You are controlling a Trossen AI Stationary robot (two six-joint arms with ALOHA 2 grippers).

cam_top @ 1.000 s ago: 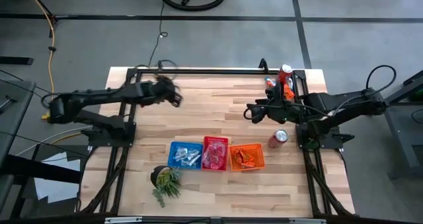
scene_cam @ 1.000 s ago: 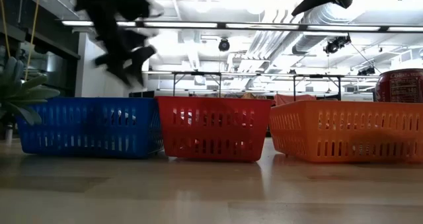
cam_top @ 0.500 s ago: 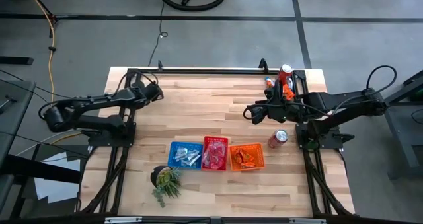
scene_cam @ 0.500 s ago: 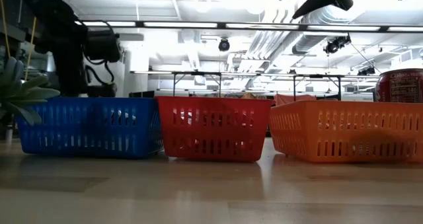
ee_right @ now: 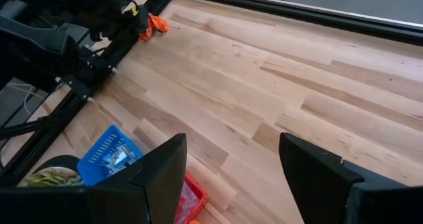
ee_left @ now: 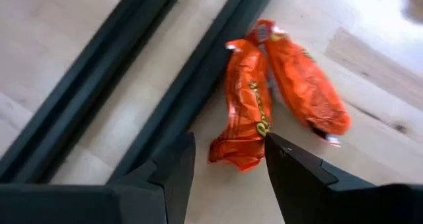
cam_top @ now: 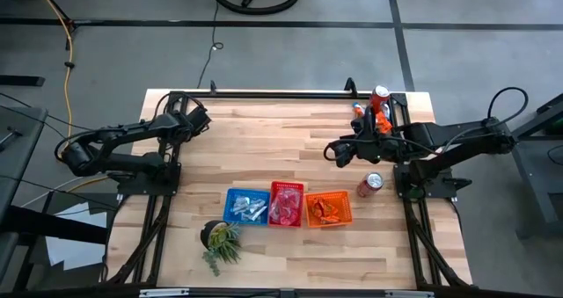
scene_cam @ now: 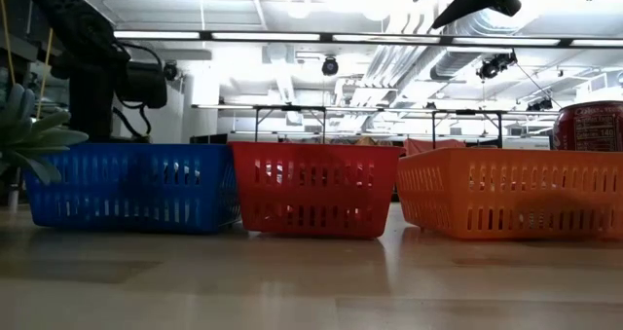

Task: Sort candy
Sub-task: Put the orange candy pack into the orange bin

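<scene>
Two orange candy packets (ee_left: 264, 92) lie flat on the wood at the table's far left corner, beside the dark frame rail (ee_left: 192, 72); the right wrist view shows them too (ee_right: 153, 24). My left gripper (ee_left: 228, 164) is low over them and open, slanting down, with one packet's end (ee_left: 238, 154) between its fingertips. My right gripper (cam_top: 337, 150) hangs open and high over the table's right middle, holding nothing. The blue (cam_top: 247, 205), red (cam_top: 286, 203) and orange (cam_top: 328, 208) baskets stand in a row near the front, with candy inside. My left gripper has a finger on either side of one orange packet's end (ee_left: 246, 159), coming slanting from above. One fingertip (ee_left: 277, 148) is right at the packet's edge; whether it touches, I cannot tell. The packet lies flat on the table.
A red soda can (cam_top: 370, 185) stands right of the orange basket, and another (cam_top: 379, 96) stands at the far right corner. A small green plant (cam_top: 220, 238) is near the front left. Bare wood stretches between the arms.
My left gripper has swung toward the table's far left corner and come down low over the orange packets, rolling its wrist as it went.
</scene>
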